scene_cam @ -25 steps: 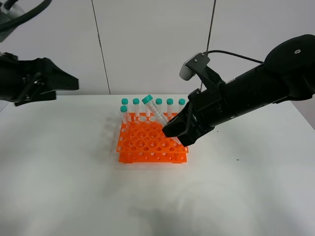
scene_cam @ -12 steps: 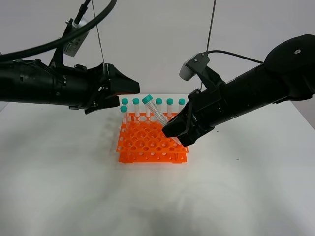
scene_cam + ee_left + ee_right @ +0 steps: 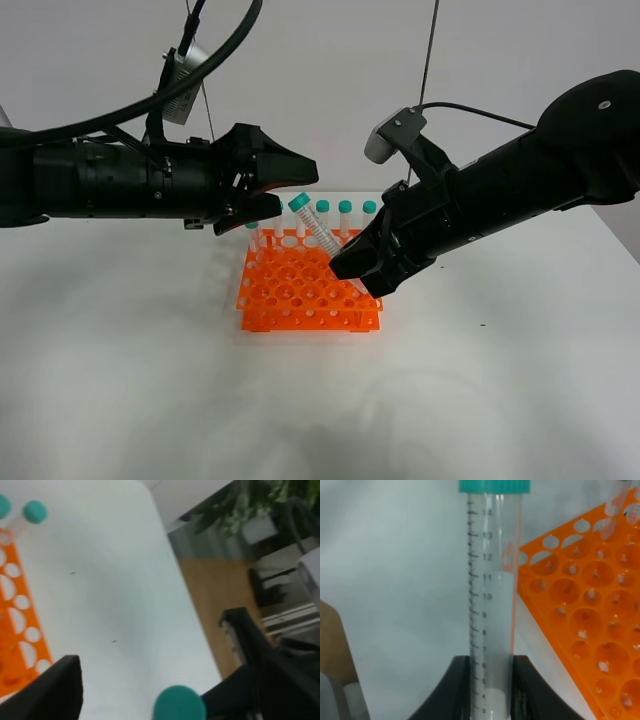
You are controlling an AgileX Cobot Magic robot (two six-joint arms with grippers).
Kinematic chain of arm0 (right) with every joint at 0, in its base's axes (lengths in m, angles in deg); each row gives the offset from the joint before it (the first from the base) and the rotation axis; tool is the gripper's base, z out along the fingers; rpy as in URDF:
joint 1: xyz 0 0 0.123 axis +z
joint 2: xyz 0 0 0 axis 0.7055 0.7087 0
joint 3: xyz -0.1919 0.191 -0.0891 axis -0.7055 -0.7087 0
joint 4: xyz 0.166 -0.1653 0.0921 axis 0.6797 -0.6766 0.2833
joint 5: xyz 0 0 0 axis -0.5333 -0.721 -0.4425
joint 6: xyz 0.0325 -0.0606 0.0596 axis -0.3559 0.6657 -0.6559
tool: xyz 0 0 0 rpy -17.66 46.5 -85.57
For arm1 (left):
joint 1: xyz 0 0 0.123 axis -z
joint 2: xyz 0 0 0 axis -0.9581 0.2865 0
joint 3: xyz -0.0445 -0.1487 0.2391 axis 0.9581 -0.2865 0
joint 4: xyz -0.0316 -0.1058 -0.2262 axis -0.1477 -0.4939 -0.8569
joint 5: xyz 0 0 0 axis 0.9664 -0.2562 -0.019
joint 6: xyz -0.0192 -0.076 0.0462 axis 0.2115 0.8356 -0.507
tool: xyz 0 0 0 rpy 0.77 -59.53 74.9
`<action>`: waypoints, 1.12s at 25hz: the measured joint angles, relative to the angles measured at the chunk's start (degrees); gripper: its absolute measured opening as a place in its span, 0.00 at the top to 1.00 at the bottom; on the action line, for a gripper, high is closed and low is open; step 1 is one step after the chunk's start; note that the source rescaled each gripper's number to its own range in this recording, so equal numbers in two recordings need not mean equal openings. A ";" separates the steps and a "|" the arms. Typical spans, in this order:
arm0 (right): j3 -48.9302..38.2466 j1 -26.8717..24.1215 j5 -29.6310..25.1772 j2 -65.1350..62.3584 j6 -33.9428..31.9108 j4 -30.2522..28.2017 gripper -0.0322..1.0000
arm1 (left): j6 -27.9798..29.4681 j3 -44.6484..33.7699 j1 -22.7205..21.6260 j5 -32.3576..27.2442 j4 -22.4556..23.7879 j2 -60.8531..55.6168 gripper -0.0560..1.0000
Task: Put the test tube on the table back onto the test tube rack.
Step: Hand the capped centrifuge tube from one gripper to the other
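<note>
- Black arms come in from both sides. The right one slants down from the upper right over the white matte table (image 3: 120, 380). Its right gripper (image 3: 352, 268) is clamped on the lower end of the slim clear plastic test tube with the teal-green screw cap (image 3: 318, 228).
- From the left, the other arm stretches out almost level. We see the left gripper (image 3: 298, 190) with its fingers spread apart and nothing between them. It hovers just beside the cap, above the back edge of the bright orange, many-holed plastic rack (image 3: 295, 295).
- On the right wrist view, two black fingers (image 3: 461, 680) pinch the test tube (image 3: 492, 595) from either side, down at the low graduation marks.
- The conical tip pokes out below those fingers in the head view.
- The left gripper also covers part of the rack's back row. We can pick out three upright capped tubes (image 3: 345, 207) beyond the tilted one.
- The left wrist view is blurred. We make out a round teal cap (image 3: 179, 704) at the frame edge, one dark finger (image 3: 55, 690) and a corner of the rack (image 3: 17, 610). The dark shape opposite is too soft to name.
- The test tube's long axis is tilted, with the cap up and leaning towards the left gripper and the tip down through the right gripper. It hangs in the air above the rack's right half, seated in no hole.
</note>
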 joint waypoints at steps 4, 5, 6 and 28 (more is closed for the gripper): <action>0.00 0.00 0.00 0.00 0.00 0.00 0.94 | -1.74 0.00 0.00 -2.10 -1.19 0.78 0.00; 0.00 0.00 0.00 0.00 0.00 0.00 0.94 | -1.87 0.00 0.00 -2.35 -1.24 0.78 0.00; 0.00 0.00 0.00 0.00 -0.05 0.00 0.94 | -1.93 0.00 0.00 -2.52 -1.33 0.78 0.00; 0.00 0.00 -0.65 0.00 -1.73 0.70 0.94 | -2.07 0.00 0.00 -5.64 -0.45 0.78 0.09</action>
